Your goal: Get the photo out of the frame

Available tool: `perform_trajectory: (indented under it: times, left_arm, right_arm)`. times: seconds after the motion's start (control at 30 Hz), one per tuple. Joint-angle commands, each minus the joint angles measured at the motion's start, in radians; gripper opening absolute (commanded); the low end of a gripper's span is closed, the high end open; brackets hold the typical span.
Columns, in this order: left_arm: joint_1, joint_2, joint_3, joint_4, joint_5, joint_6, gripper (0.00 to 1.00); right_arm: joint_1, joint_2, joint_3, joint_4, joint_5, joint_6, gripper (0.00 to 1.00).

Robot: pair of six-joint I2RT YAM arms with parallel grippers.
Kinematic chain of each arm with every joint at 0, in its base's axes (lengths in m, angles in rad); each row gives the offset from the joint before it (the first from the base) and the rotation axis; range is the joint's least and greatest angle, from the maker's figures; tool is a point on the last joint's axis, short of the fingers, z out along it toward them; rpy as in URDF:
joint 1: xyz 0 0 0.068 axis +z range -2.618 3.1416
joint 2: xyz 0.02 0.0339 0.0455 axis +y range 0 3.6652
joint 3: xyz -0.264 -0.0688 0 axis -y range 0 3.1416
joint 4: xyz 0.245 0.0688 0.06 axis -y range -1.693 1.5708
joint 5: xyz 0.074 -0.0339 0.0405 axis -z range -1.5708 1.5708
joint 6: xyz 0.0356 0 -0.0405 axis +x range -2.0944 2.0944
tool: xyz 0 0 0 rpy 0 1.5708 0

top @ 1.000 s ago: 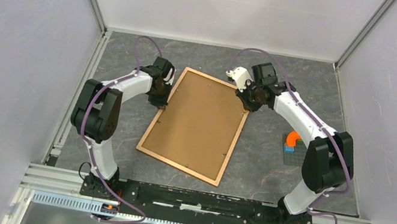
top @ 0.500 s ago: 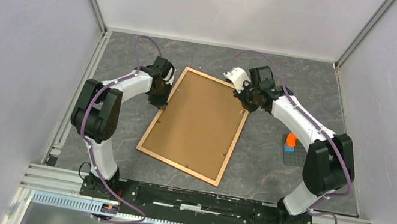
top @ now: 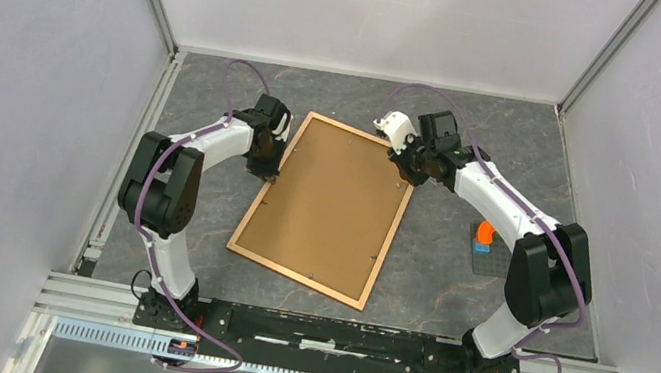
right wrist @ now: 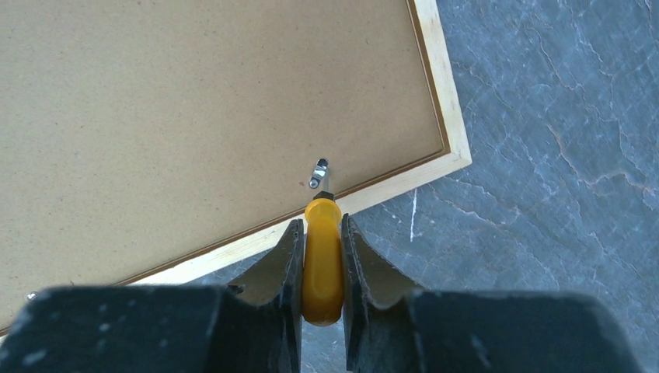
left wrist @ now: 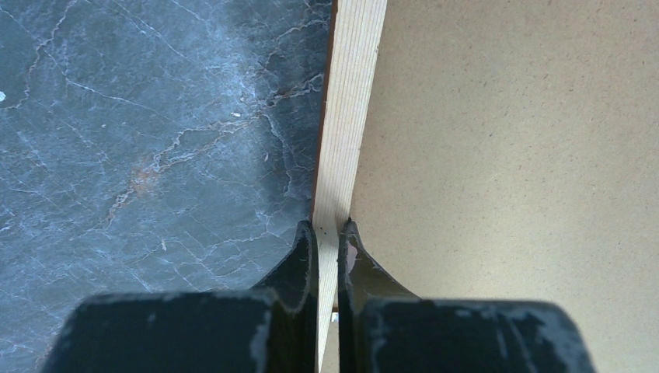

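The frame (top: 323,208) lies face down on the dark table, its brown fibreboard back (left wrist: 505,155) up and its pale wooden moulding (left wrist: 346,140) around it. The photo is hidden under the back. My left gripper (top: 268,174) is shut on the left moulding (left wrist: 329,229), one finger outside it and one over the back. My right gripper (top: 404,166) stands at the far right corner, shut on a yellow tool handle (right wrist: 322,256). The tool's tip meets a small metal clip (right wrist: 319,172) on the back, just inside the moulding (right wrist: 443,101).
A small grey baseplate with orange and blue blocks (top: 487,245) sits right of the frame, under my right forearm. Pale walls enclose the table on three sides. A metal rail (top: 332,334) runs along the near edge at the arm bases.
My right wrist has shifted slightly at the frame's corner, with the yellow tool still in it. The left arm and the frame have not moved.
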Motion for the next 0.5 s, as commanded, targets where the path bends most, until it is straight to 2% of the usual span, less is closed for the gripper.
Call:
perform_trajectory:
  times: [0.0, 0.47]
  left_arm:
    - [0.002, 0.036, -0.015, -0.026, 0.011, -0.032, 0.02]
    - [0.003, 0.009, -0.029, -0.018, 0.034, -0.022, 0.03]
  right_arm:
    - [0.008, -0.024, -0.021, -0.035, -0.124, 0.028, 0.0]
    - [-0.043, -0.018, 0.083, -0.039, -0.128, 0.062, 0.0]
